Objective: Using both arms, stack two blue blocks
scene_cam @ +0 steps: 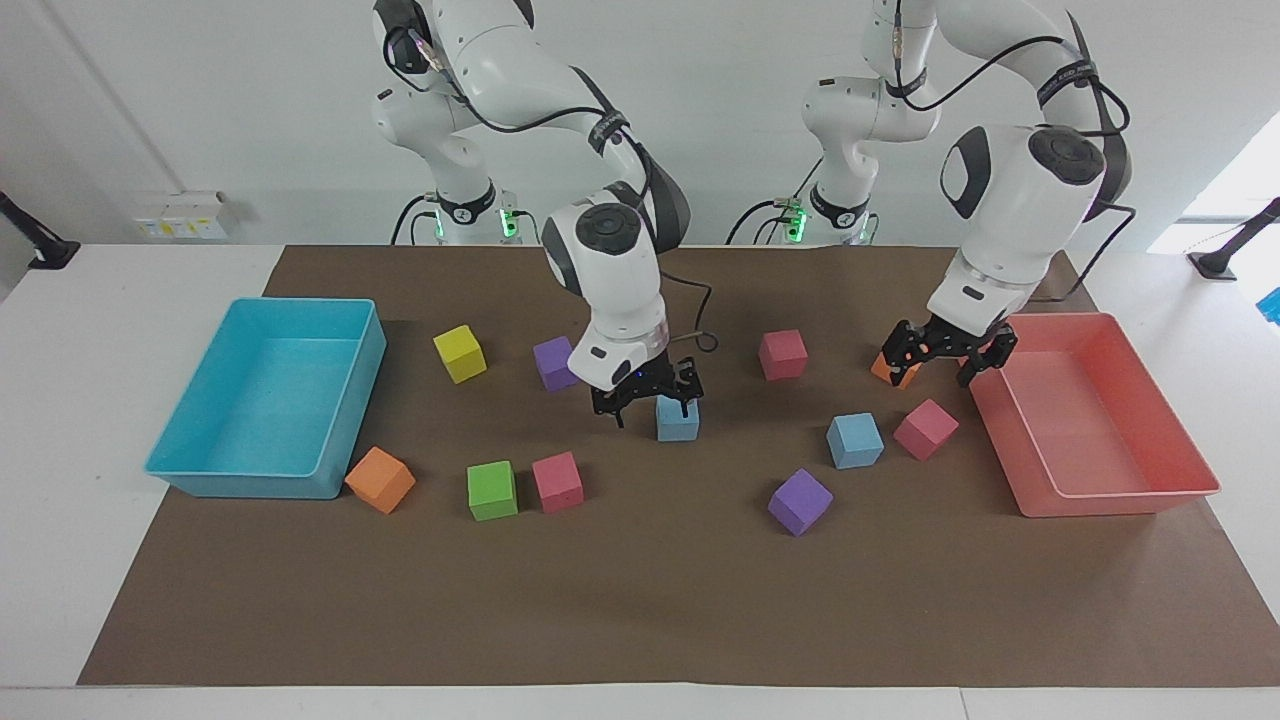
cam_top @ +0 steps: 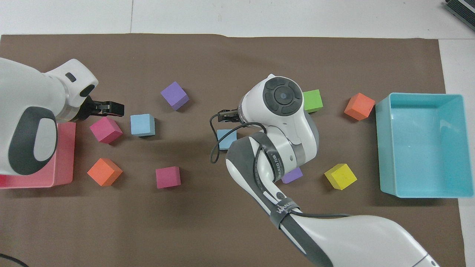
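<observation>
One blue block point(scene_cam: 677, 422) sits on the brown mat mid-table; it also shows in the overhead view point(cam_top: 225, 140), partly under the right arm. My right gripper point(scene_cam: 647, 400) is open and empty, just above this block and slightly toward the right arm's end. The second blue block point(scene_cam: 855, 441) point(cam_top: 142, 124) sits on the mat toward the left arm's end, beside a pink cube point(scene_cam: 926, 429). My left gripper point(scene_cam: 943, 358) point(cam_top: 107, 108) is open and empty, well above the mat, near the pink cube beside the pink tray.
A pink tray point(scene_cam: 1120, 503) lies at the left arm's end and a cyan tray point(scene_cam: 200, 482) at the right arm's end. Purple point(scene_cam: 800, 502), red point(scene_cam: 782, 354), purple point(scene_cam: 553, 362), yellow point(scene_cam: 459, 353), green point(scene_cam: 492, 490), pink point(scene_cam: 557, 482) and orange point(scene_cam: 380, 479) cubes lie scattered on the mat.
</observation>
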Action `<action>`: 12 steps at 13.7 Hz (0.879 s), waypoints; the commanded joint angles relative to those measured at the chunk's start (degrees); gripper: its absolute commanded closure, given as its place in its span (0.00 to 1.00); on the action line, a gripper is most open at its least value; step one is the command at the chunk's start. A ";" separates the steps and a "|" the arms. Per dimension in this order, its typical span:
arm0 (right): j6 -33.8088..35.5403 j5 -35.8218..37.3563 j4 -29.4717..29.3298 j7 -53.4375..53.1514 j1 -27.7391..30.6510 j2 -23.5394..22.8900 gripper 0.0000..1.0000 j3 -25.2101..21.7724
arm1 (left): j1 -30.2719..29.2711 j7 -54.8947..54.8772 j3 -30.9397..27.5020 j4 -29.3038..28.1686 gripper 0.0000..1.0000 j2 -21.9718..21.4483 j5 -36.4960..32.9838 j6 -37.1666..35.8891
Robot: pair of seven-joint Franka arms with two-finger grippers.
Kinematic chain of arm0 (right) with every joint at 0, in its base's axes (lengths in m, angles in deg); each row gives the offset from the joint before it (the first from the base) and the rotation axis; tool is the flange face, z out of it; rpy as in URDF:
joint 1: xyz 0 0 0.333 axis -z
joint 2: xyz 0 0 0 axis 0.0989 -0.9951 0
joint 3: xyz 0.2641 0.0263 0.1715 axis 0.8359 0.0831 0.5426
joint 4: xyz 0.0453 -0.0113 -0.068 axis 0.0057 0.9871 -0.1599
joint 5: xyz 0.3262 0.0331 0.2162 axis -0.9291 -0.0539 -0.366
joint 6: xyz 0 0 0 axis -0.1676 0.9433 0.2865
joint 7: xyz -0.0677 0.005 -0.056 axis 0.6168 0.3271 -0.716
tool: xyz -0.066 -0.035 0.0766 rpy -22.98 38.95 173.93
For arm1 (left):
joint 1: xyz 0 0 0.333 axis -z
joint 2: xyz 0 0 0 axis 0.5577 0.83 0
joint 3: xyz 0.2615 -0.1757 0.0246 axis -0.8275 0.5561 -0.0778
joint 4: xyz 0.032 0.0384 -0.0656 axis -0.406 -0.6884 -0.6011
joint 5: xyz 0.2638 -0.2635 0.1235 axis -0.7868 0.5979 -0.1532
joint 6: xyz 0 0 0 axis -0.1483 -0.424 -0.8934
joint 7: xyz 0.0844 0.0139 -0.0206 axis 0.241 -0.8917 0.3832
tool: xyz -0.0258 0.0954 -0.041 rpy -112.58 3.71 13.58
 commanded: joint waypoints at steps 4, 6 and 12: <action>0.29 -16.48 3.79 5.42 5.36 4.64 0.00 0.54 | 4.89 6.86 -0.97 -4.79 0.00 7.69 -0.17 14.18; 0.37 -22.83 4.57 8.33 6.86 4.55 0.00 0.54 | 4.46 7.13 -1.06 -5.06 0.00 8.06 -0.17 15.34; -0.24 -38.30 11.07 24.85 10.11 3.94 0.88 0.54 | 4.89 7.30 -0.97 -7.25 0.00 9.81 -0.17 18.67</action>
